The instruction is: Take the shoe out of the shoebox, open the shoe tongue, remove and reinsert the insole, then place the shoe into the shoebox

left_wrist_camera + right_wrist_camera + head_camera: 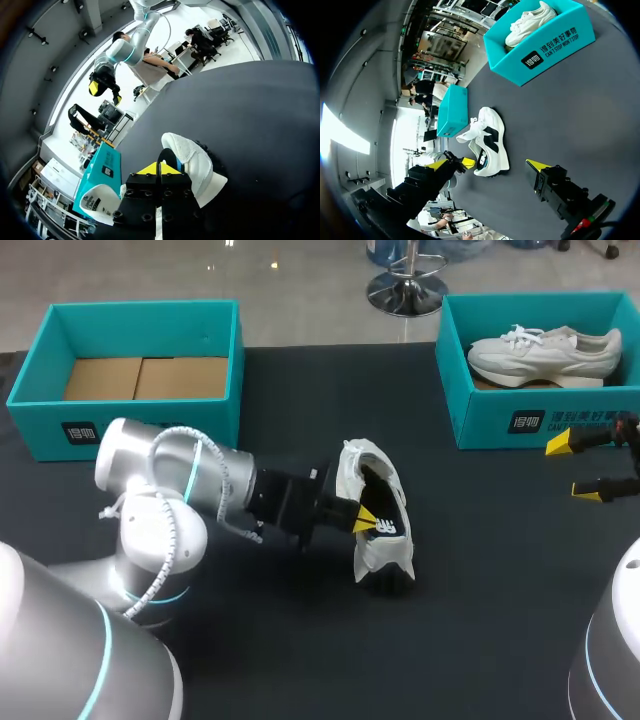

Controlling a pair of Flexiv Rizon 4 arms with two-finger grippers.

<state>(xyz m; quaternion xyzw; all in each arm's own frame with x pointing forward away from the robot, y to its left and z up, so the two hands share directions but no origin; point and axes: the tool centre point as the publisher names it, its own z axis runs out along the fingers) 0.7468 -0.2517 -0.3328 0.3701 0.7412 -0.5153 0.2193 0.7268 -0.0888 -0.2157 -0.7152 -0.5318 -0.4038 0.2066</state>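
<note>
Your shoe (383, 552) is out of empty shoebox (150, 410), upright mid-table. Your left gripper (370, 521): fingers closed together at shoe opening, likely working tongue. Right gripper (580, 468) spread wide, holding nothing. Insole removal, reinsertion, reboxing left.

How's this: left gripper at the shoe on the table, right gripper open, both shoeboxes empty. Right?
Not both. The head view shows the right shoebox holding a white shoe; only the left shoebox holds no shoe. Left gripper at the table shoe and right gripper open are correct.
</note>
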